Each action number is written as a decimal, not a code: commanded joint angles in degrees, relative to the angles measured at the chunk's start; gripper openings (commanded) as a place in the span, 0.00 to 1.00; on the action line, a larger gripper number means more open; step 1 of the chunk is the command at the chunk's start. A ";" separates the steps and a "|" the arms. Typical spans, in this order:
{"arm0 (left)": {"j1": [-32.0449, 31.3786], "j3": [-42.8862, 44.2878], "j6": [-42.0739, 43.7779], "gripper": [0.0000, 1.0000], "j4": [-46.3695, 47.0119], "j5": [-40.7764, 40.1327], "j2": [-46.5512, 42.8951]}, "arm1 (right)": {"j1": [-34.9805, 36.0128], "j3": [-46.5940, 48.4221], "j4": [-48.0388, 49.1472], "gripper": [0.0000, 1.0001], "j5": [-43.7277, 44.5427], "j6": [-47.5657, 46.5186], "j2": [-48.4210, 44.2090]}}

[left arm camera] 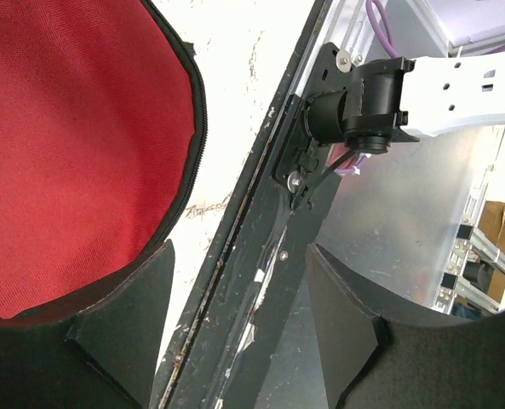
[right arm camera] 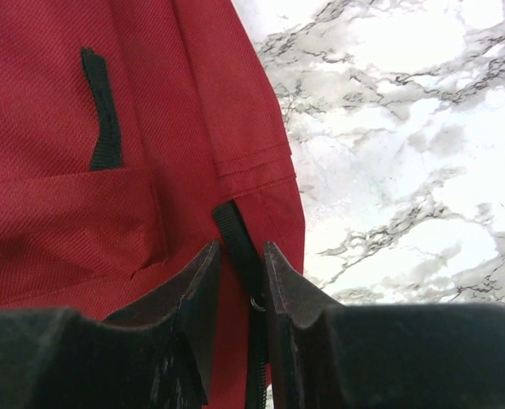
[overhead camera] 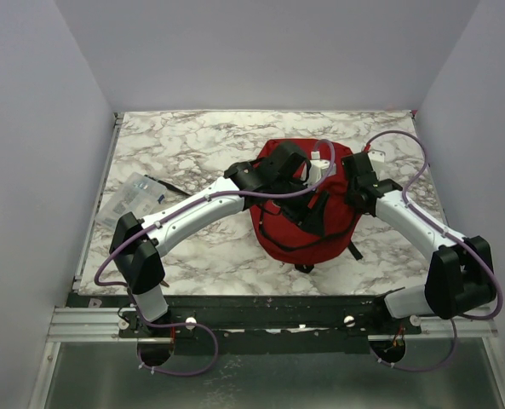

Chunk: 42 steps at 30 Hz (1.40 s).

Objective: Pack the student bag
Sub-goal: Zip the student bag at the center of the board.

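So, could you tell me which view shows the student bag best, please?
Top external: nearly all of the student bag shows. Left wrist shows a curved red panel with a zipper edge; right wrist shows close-up fabric and a black tab between the fingers of the right gripper.

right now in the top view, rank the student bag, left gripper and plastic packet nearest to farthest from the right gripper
1. student bag, right at the right gripper's fingertips
2. left gripper, over the bag's middle
3. plastic packet, far out on the left side
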 commanded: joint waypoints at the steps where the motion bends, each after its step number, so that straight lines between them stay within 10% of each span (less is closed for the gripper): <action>1: -0.12 -0.59 -0.31 0.64 1.39 2.12 -1.22 | -0.19 2.21 -1.05 0.30 5.46 0.00 0.84; 25: -0.12 -0.62 -0.58 0.64 1.56 2.69 -1.63 | -0.20 3.27 -6.31 0.13 10.51 6.51 5.20; 28: -0.12 -0.66 -0.58 0.64 1.55 2.73 -1.38 | -0.18 3.61 -8.72 0.01 9.08 7.23 3.53; 42: -0.11 -0.87 -0.49 0.64 1.63 2.01 -0.98 | -0.22 -2.76 -14.64 0.01 -1.26 11.87 -10.93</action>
